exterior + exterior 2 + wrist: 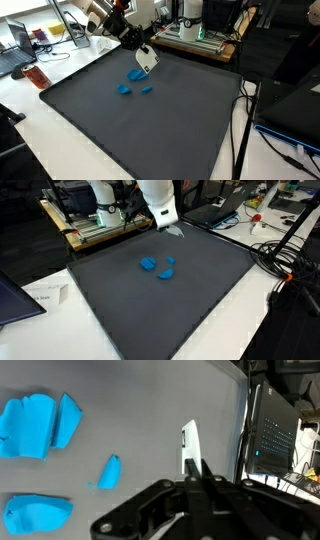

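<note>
My gripper (197,466) is shut on a thin white card-like piece (188,442), seen edge-on and sticking out past the fingertips. In both exterior views the gripper (142,50) (167,220) hangs over the far part of the dark grey mat (150,130) (190,310), with the white piece (147,61) (170,226) at its tip. Four crumpled blue pieces lie on the mat just short of it: a large one (40,425) (135,73), a small one (110,472) and two others (38,513) (124,88). None of them touches the gripper.
A rack with equipment (195,35) stands behind the mat. Laptops (20,45) and a red can (36,77) sit on the white table beside it. Cables (285,260) run along another edge. A sheet of paper (45,297) lies near the mat's corner.
</note>
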`<state>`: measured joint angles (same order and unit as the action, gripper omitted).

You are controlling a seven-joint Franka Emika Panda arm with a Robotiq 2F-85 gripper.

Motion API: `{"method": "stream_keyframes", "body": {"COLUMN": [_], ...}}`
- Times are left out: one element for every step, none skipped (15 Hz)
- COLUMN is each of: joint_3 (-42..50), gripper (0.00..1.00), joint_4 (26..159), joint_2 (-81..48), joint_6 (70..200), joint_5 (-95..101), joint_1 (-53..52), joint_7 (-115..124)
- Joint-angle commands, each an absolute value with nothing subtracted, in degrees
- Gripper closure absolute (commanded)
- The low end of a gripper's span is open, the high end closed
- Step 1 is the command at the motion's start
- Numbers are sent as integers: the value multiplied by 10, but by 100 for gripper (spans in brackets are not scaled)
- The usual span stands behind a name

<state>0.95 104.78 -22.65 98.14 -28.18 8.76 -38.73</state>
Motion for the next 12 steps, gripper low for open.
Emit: {"method": "stream_keyframes", "body": {"joint_3": [-1, -2, -3, -4, -5, -4, -4, -4, -4, -3, -1, 0], "gripper": [99, 99, 99, 99, 99, 99, 99, 99, 99, 99, 99, 99], "joint_4": [1023, 1018, 1015, 1013, 1011, 1011, 1010, 1008, 1007, 1007, 1008, 1010], "joint_2": [-233, -235, -236, -237, -237, -238, -238, -240, -241, -241, -241, -239], "joint_6": [980, 978, 976, 976, 975, 977, 977, 976, 975, 978, 984, 992], "joint_5": [-302, -308, -317, -327, -334, -341, -347, -349, -352, -355, -355, -351], "joint_1": [99, 101, 103, 105, 106, 106, 107, 106, 107, 106, 104, 101], "joint_7": [-387, -387, -389, -389, -394, -392, -393, -394, -395, -392, -385, -377]}}
